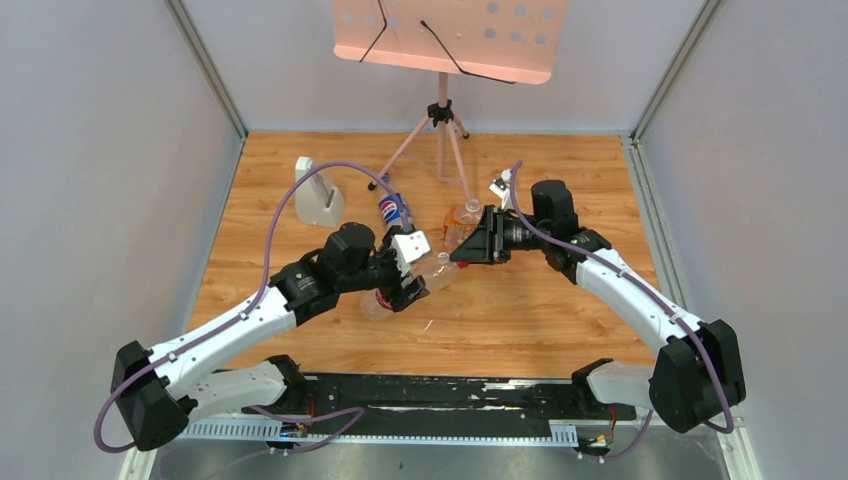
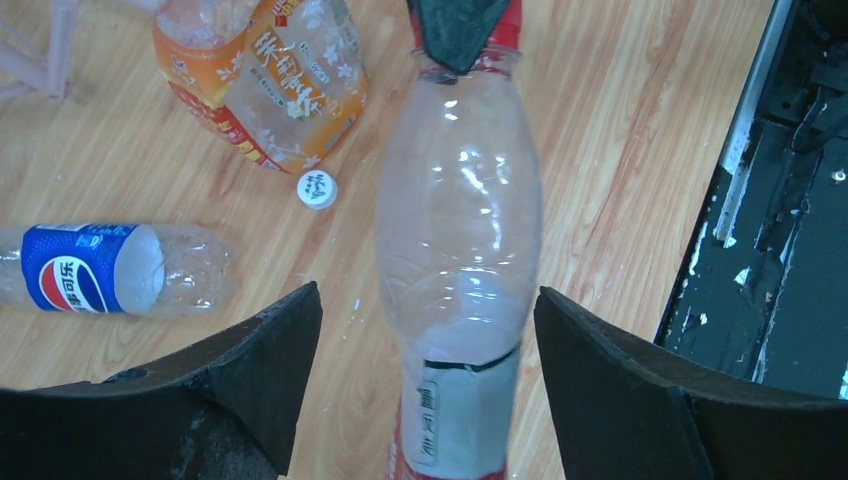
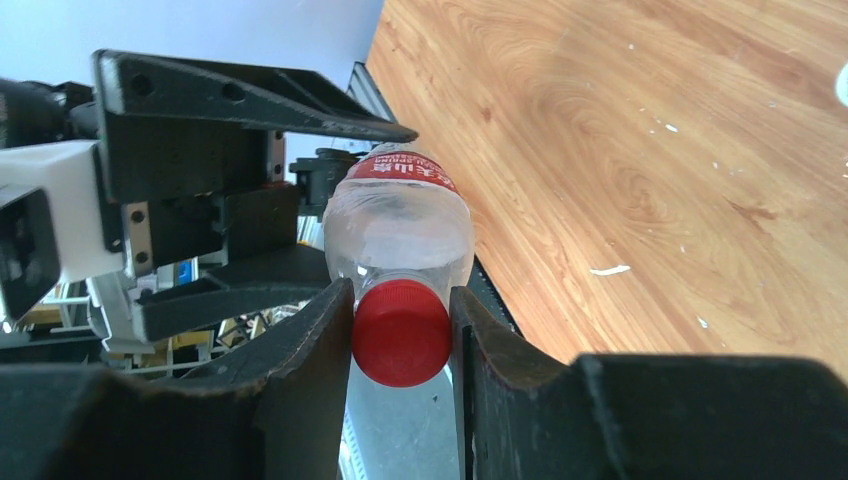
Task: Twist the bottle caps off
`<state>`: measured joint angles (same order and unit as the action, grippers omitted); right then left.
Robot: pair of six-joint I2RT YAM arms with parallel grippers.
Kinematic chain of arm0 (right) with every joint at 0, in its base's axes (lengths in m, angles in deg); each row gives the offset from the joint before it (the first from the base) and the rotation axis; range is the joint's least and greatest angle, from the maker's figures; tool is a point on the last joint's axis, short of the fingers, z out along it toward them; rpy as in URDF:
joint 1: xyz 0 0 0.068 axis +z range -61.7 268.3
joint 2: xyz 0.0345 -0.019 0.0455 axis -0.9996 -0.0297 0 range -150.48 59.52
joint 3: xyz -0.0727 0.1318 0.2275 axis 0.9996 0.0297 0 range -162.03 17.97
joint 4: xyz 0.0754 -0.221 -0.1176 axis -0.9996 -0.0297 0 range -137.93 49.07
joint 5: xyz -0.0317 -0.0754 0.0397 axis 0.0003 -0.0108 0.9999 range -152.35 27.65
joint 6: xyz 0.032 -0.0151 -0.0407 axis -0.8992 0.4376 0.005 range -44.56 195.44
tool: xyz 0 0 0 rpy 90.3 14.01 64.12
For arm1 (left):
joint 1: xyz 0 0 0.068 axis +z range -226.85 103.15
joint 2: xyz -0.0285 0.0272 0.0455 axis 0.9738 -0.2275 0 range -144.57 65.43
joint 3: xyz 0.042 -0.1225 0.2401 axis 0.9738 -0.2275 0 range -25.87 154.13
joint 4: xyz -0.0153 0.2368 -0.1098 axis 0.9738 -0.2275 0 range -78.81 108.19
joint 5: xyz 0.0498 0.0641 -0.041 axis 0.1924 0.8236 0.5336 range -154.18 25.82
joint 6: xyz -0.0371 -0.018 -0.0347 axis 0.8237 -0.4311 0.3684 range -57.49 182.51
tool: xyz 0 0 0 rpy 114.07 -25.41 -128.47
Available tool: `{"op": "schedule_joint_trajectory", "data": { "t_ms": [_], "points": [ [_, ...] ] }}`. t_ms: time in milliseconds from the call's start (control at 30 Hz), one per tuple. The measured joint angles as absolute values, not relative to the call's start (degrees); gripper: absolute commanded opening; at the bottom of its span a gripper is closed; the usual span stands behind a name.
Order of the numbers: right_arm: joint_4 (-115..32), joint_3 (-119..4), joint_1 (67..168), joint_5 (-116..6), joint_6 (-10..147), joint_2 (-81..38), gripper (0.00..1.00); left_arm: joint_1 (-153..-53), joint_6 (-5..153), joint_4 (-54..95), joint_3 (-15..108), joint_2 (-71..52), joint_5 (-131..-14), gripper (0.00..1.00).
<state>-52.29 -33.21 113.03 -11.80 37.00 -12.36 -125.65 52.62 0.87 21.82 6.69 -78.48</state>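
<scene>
R gripper (image 3: 400, 300) pinching red cap (image 3: 400, 345), L gripper (image 2: 428, 292) spread round red-label bottle (image 2: 460, 230)
R jaws clamp the cap from both sides; L jaws stand wide either side of the bottle body, gaps showing. Bottle spans btwn the 2 arms over mid table (image 3: 650, 150). Orange-label bottle (image 2: 270, 80), Pepsi bottle (image 2: 110, 268) lie on the wood nearby, w/ loose white cap (image 2: 317, 188) just beside the orange one

Bright, even overhead light. Soft, faint shadows on the wooden table (image 1: 520, 320). Left wrist view: white glare streaks on the clear bottle (image 2: 460, 200). Right wrist view: red cap (image 3: 400, 332) crisp, nearest foreground soft and dark.
</scene>
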Motion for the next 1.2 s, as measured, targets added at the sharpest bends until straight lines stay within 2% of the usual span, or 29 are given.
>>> {"op": "schedule_joint_trajectory", "data": {
  "t_ms": [267,533,667,700,733,833,900,1033,1200],
  "points": [
    [-49.6,-33.2,113.0,-9.7,35.4,-12.4,0.12,-121.6,55.7,1.3,20.2,7.1,-82.3,0.72],
    [-49.1,-33.4,113.0,-9.2,34.9,-12.5,0.15,-121.3,56.1,0.8,19.9,7.9,-84.7,0.32],
    [-48.9,-33.5,113.0,-9.4,35.0,-12.5,0.23,-121.3,55.4,0.6,19.9,7.9,-84.5,0.1],
    [-48.9,-33.5,113.0,-9.4,35.0,-12.5,0.27,-121.3,55.4,0.6,19.9,7.9,-84.4,0.07],
    [-48.9,-33.5,113.0,-9.4,35.0,-12.5,0.35,-121.3,55.3,0.6,19.9,7.9,-84.3,0.02],
    [-48.9,-33.5,113.0,-9.7,35.1,-12.5,0.55,-121.3,54.9,0.7,19.9,7.9,-83.9,0.0],
    [-49.1,-33.5,113.0,-9.9,35.3,-12.4,0.61,-121.3,54.5,0.5,19.9,7.9,-83.1,0.0],
    [-49.9,-33.4,112.2,-10.3,35.6,-11.7,0.63,-121.1,52.8,-0.5,19.9,7.7,-81.5,0.0],
    [-50.2,-33.4,109.9,-10.3,35.9,-9.9,0.61,-121.3,49.7,-2.4,20.1,6.6,-81.3,0.0]
  ]
}}
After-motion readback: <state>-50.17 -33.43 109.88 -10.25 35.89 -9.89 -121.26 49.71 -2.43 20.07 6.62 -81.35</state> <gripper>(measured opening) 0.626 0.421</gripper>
